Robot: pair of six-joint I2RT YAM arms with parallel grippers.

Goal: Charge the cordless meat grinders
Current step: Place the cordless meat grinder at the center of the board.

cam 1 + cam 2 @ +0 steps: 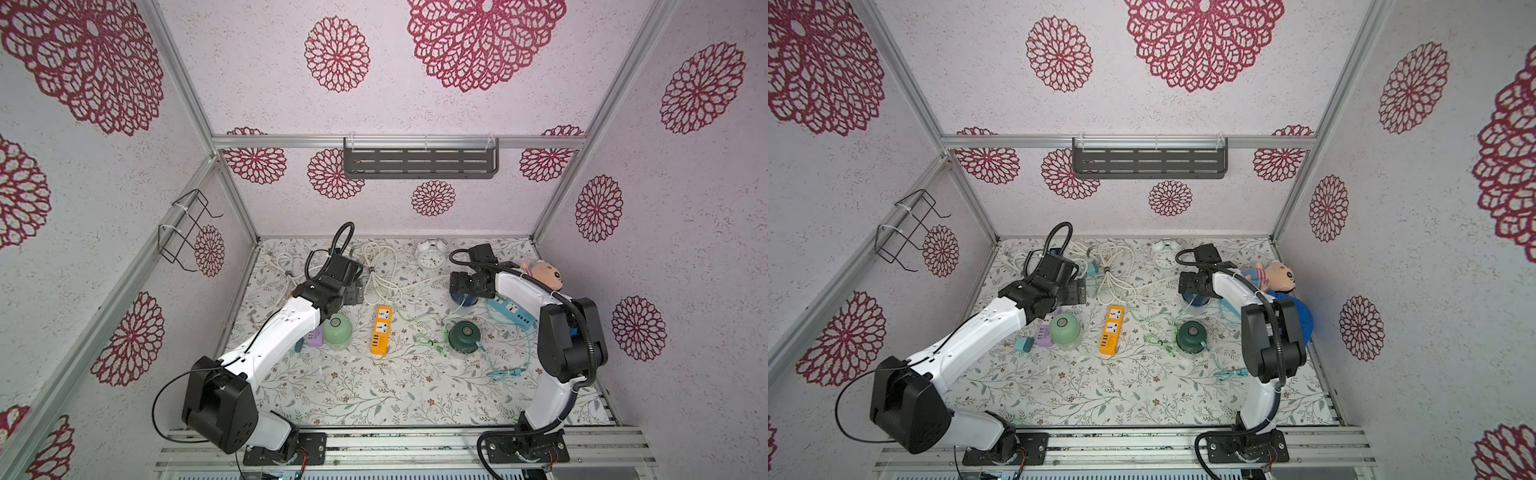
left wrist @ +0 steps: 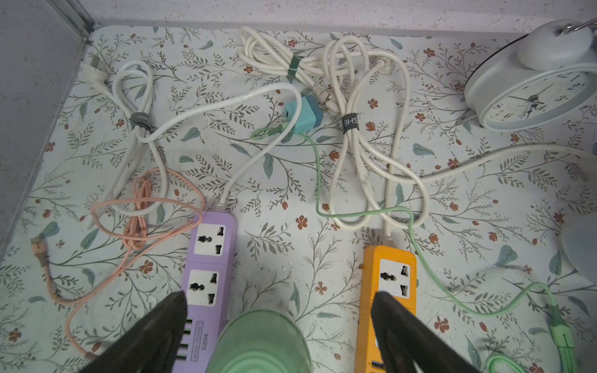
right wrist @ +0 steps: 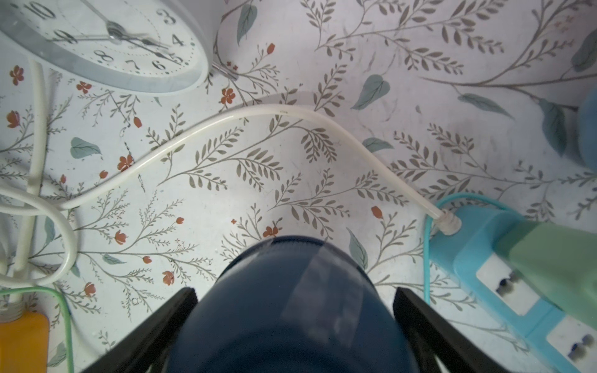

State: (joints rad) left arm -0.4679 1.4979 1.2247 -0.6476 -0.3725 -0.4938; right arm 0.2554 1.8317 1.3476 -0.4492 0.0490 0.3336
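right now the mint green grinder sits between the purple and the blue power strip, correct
Not the blue one. The mint green grinder sits between the purple power strip and the orange power strip, as the left wrist view shows.

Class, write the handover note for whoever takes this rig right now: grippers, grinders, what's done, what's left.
Left gripper: open, well above and behind the mint grinder, which sits beside the purple strip.
Right gripper: open, flanking the navy grinder; contact unclear.
Dark green grinder: apart from both grippers, teal connector at its side, seating unclear.
Done: nothing certain; a pale cable runs to navy, none seen on mint.
Left: probably plug mint in, then check navy and dark green.
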